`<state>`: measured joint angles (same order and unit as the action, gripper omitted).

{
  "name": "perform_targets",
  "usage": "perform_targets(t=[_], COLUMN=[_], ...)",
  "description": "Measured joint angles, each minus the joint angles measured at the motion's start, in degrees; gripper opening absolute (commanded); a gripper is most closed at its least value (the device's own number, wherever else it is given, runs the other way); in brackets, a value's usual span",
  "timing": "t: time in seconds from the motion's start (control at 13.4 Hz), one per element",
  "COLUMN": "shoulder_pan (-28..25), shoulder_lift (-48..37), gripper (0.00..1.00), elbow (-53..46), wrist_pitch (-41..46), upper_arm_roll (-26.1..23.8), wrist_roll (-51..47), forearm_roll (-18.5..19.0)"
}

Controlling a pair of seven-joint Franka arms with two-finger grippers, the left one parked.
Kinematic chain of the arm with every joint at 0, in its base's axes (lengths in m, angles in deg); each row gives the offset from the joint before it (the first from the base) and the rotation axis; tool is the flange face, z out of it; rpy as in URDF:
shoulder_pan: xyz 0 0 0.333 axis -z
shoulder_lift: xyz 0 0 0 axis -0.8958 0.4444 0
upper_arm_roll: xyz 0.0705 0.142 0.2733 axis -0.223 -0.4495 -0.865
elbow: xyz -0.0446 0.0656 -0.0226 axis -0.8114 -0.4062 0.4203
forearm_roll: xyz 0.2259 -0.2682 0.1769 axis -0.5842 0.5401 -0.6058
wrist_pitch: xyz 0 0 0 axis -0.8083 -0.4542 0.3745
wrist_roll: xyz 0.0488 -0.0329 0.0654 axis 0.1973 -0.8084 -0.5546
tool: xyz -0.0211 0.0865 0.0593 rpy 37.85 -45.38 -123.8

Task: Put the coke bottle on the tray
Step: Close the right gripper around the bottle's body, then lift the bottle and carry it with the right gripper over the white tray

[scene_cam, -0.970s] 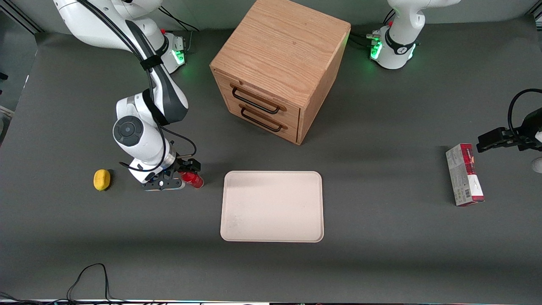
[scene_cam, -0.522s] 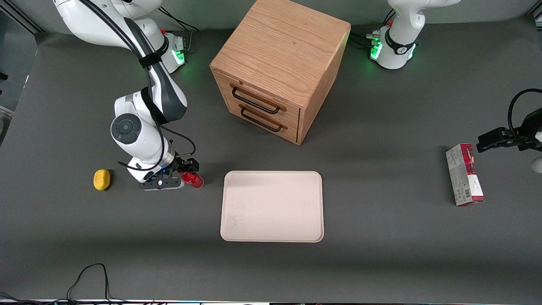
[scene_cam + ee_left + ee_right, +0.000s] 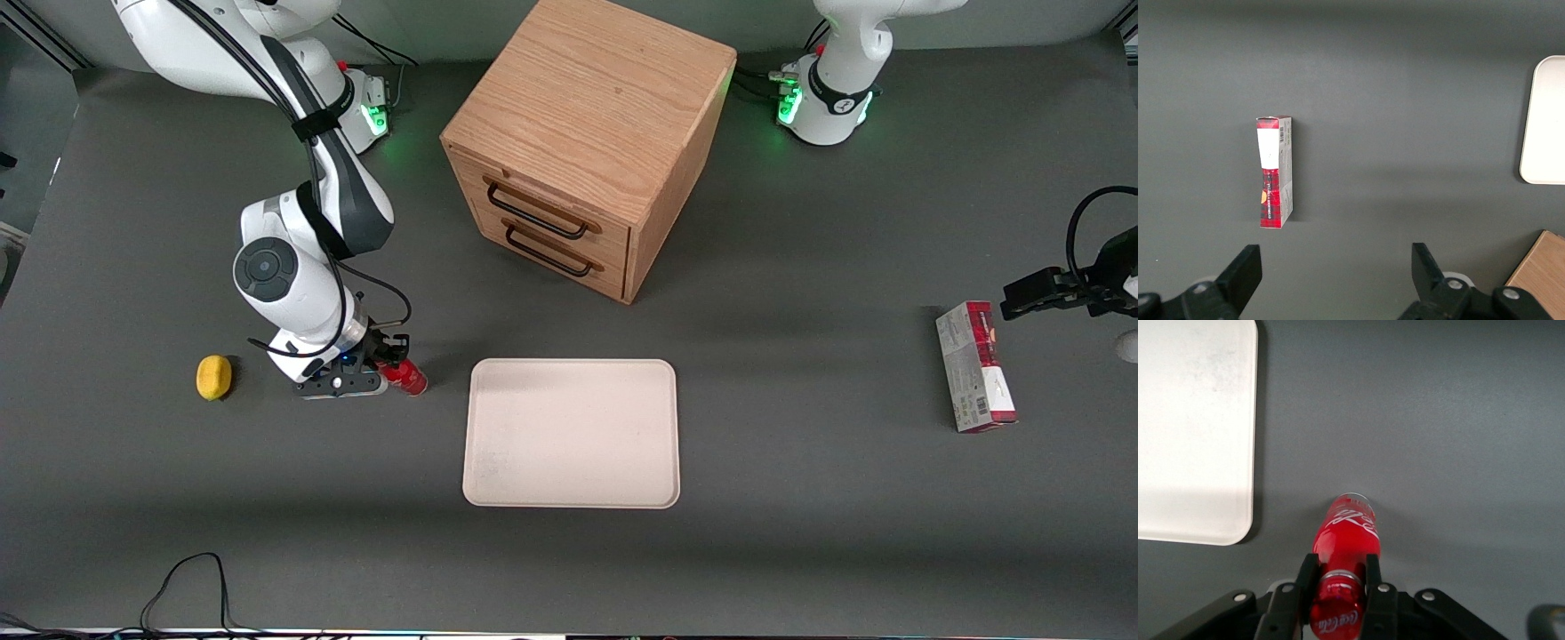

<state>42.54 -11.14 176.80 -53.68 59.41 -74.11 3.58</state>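
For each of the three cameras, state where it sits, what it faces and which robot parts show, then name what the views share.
Front view: high above the table, looking down on the tray, wooden cabinet, lemon and carton; both arms show.
Right wrist view: on the working arm, looking down past its pincer, shut on the coke bottle beside the tray's corner.
Left wrist view: on the parked arm, looking down at the carton; its own fingers show.
Shared: all three views show the tray.
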Motion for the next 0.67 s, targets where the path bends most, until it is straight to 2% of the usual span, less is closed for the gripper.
perform_targets(t=[0.22,0.67], shoulder_pan=[0.0,0.1], shoulder_lift=[-0.2,-1.7], gripper=[0.1,0.1], elbow=[-5.2,-32.0], wrist_pitch=[6.3,34.9], upper_arm_roll=[0.0,0.3], wrist_roll=[0.0,0.0], forearm_roll=[0.0,-1.1])
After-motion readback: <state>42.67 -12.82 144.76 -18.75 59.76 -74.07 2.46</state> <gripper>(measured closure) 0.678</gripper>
